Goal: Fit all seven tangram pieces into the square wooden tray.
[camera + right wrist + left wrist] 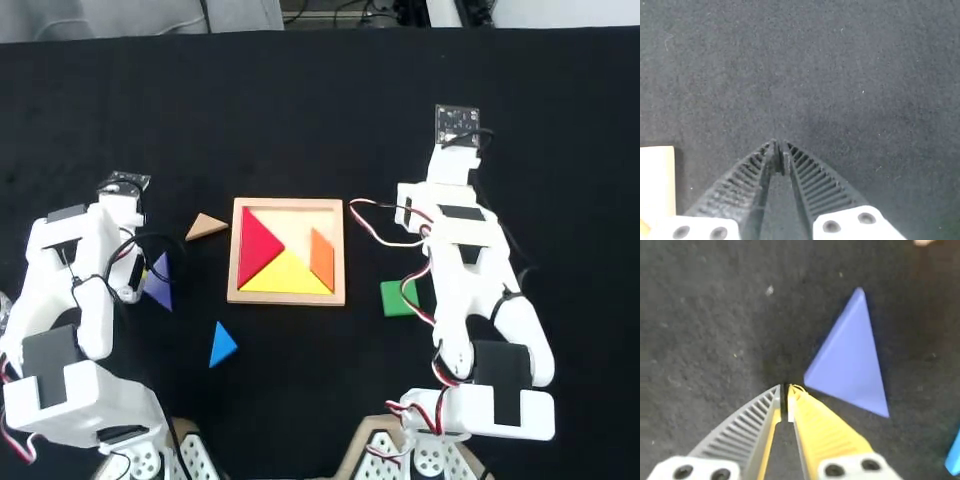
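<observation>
Left gripper (785,390) and right gripper (776,150) are both closed, empty. Without opening, the left one may only push the purple triangle (852,360) away.

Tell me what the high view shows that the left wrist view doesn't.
High view: the wooden tray holding the red triangle, yellow triangle and orange piece, plus the tan triangle and green piece on the black cloth. Left wrist view: the left claw, tips shut and empty, just beside a corner of the purple triangle. Both: the purple triangle on the black cloth.
</observation>
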`<state>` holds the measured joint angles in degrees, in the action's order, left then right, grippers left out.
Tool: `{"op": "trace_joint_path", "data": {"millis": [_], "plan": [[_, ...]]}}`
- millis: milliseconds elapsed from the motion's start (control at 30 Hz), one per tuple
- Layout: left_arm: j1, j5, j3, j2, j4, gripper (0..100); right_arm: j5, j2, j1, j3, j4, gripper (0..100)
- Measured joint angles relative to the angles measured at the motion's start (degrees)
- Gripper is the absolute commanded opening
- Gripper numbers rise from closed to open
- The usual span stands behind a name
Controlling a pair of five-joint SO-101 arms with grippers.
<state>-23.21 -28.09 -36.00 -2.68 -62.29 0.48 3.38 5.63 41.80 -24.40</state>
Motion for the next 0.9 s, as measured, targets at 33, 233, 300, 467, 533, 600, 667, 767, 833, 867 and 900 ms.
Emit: {"op": "trace_joint_path", "data": {"millis": [33,233,300,467,533,600,667,767,833,867,900], "plan": [[0.00,0.00,-0.09,0.35,-0.88,4,0.00,0.00,0.00,0.00,0.00,1.1],[1.41,5.63,-0.18,7.30,-2.73,4,0.00,0.00,0.00,0.00,0.00,1.1],[5.63,9.41,-0.44,10.37,-2.46,4,0.00,0.00,0.00,0.00,0.00,1.1],[20.84,16.79,-5.01,12.40,-1.49,4,0.00,0.00,0.00,0.00,0.00,1.1],[24.88,18.46,-5.54,12.22,0.26,4,0.00,0.00,0.00,0.00,0.00,1.1],[25.93,18.90,-6.07,10.73,2.46,4,0.00,0.00,0.00,0.00,0.00,1.1],[25.93,19.16,-6.07,7.91,4.66,4,0.00,0.00,0.00,0.00,0.00,1.1],[26.11,19.34,-5.54,3.08,5.01,4,0.00,0.00,0.00,0.00,0.00,1.1],[25.67,19.43,-3.60,1.23,3.78,4,0.00,0.00,0.00,0.00,0.00,1.1],[25.14,19.43,-2.73,0.62,3.16,4,0.00,0.00,0.00,0.00,0.00,1.1],[24.53,19.43,-2.29,0.26,2.90,4,0.00,0.00,0.00,0.00,0.00,1.1]]}}
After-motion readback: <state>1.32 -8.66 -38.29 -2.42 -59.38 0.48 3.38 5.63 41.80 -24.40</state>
